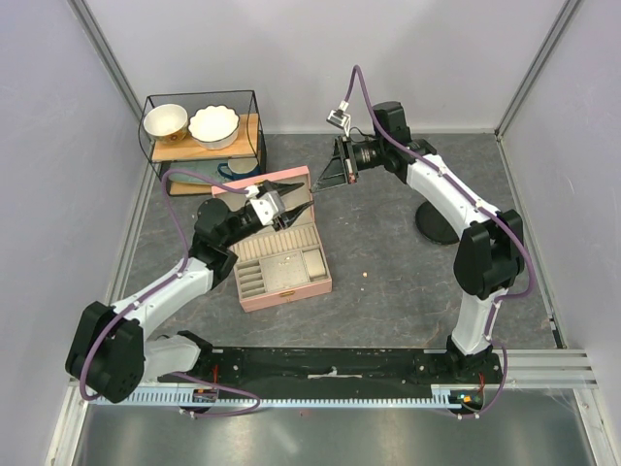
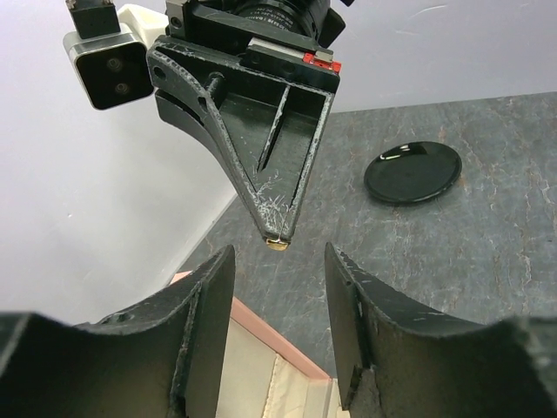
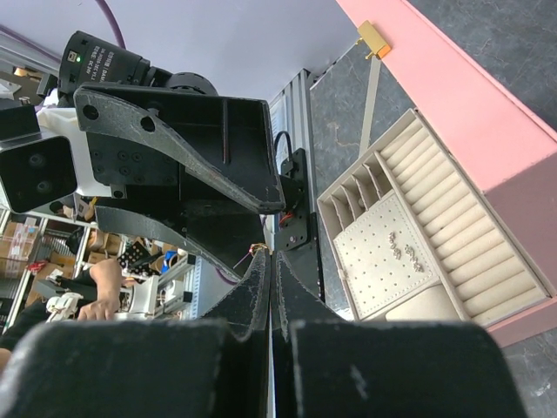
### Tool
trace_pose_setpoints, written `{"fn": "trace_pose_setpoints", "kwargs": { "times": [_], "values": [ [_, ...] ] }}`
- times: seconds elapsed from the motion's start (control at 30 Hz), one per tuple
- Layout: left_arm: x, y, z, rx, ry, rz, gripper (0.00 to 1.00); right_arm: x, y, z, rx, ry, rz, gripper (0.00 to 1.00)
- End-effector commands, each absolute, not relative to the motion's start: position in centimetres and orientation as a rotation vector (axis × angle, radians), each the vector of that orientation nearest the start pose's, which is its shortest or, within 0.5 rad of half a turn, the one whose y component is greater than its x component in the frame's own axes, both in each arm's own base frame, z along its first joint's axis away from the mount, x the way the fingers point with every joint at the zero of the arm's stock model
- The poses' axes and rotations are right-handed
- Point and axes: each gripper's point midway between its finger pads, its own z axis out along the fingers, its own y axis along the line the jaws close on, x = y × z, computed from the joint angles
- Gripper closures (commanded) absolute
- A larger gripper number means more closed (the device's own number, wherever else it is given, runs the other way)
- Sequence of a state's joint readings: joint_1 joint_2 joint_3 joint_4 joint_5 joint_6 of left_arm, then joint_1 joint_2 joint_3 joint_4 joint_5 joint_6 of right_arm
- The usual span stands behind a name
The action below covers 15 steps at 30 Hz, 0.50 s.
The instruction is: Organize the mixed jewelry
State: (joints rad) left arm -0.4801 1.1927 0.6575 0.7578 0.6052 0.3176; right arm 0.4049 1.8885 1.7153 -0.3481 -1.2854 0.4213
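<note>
The right fingers (image 2: 278,222) are shut tight on a tiny gold bit (image 2: 277,245), up in the air by the back of the pink box (image 1: 287,295). The left fingers (image 2: 209,305) are apart. They are close to the gold bit but not touching it. A few small shiny pieces (image 3: 406,252) lie on the dotted pad inside the box. One tiny bead (image 1: 364,275) sits on the tabletop (image 1: 388,252) right of the box. A black disc (image 2: 412,171) lies farther right.
</note>
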Motion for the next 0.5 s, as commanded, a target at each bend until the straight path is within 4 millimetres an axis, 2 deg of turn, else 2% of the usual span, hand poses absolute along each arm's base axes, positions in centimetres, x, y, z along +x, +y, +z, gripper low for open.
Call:
{"fn": "trace_pose_setpoints", "kwargs": {
  "times": [0.0,0.3,0.47],
  "values": [
    [30.49,-26.36,30.98,1.001,0.922,-0.506,0.48,31.29,32.65,31.81,-0.913,1.892,1.822,1.0],
    [30.29,-26.43,31.07,1.001,0.901,-0.51,0.57,30.86,32.68,31.66,-0.917,1.89,1.852,1.0],
    [30.07,-26.45,31.13,1.01,0.878,-0.503,0.57,30.63,32.67,31.73,-0.915,1.888,1.885,1.0]
  ]
}}
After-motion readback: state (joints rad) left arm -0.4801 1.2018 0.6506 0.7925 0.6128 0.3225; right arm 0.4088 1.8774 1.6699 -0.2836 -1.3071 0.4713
